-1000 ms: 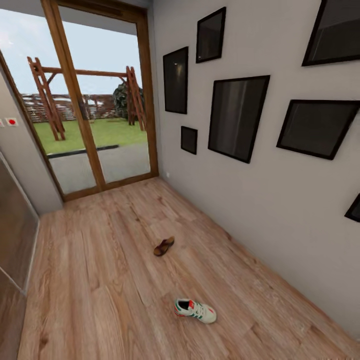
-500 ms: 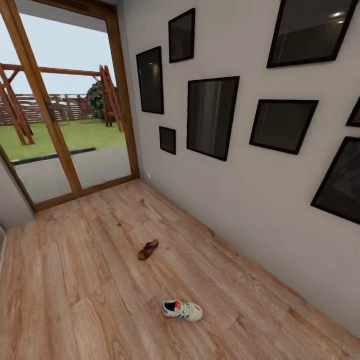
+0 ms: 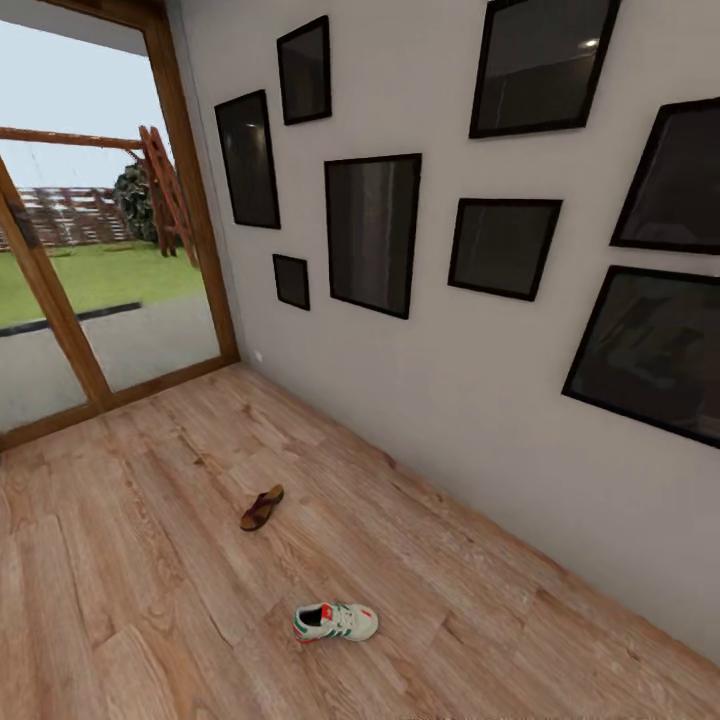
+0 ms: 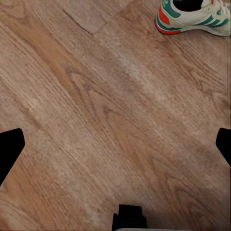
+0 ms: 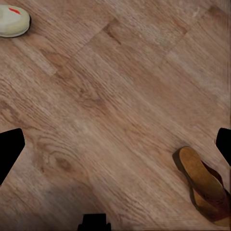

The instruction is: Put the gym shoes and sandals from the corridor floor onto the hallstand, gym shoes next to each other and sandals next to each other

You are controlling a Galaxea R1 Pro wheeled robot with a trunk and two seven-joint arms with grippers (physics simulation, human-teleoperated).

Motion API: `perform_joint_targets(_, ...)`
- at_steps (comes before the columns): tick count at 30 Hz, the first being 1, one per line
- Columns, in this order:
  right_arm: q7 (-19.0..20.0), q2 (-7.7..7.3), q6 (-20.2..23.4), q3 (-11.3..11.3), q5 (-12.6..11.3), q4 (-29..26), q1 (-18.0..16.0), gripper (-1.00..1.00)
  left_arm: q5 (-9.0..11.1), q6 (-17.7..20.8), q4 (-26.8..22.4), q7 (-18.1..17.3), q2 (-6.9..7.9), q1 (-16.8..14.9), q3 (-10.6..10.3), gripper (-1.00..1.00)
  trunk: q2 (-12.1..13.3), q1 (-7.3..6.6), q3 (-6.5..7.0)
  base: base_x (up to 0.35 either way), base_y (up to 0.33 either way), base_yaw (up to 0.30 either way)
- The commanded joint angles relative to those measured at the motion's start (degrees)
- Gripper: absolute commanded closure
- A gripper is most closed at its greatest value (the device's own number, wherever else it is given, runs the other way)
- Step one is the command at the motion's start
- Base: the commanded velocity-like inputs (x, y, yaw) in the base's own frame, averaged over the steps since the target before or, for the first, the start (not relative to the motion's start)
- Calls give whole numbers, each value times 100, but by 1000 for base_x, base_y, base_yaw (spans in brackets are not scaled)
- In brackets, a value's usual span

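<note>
One white gym shoe [image 3: 336,621] with green stripes lies on its own on the corridor floor [image 3: 150,600], near the middle front of the head view. A brown sandal [image 3: 262,508] lies farther off, toward the glass door. The left wrist view looks down on planks with a gym shoe [image 4: 192,17] at the frame's edge; my left gripper [image 4: 115,144] is open over bare floor. In the right wrist view, a white shoe toe [image 5: 13,20] and a tan-insoled sandal [image 5: 204,190] lie apart, and my right gripper [image 5: 115,144] is open above the boards between them. The hallstand is out of view.
A grey wall [image 3: 480,400] hung with several black picture frames [image 3: 372,235] runs along the right side. A wood-framed glass door [image 3: 60,300] to a garden closes the far left end. Open floor stretches between the wall and the shoes.
The head camera has swung to the right, so the door, wall frames and both shoes have slid left in the picture. The shoe and sandal lie where they were on the floor.
</note>
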Motion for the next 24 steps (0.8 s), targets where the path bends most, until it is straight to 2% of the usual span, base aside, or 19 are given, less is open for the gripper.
perform_joint_targets(1, -1, 0, -19, -4, -2, 5, -4, -100, 26, -16, 2, -2, 0, -1, -5, -100, -3, 0, -5, 0, 0, -268)
perform_joint_targets(24, -1, 2, -19, -4, -2, 21, -4, -100, 59, -9, 1, -2, 4, -1, 53, -100, -3, 0, -5, 0, 0, -268)
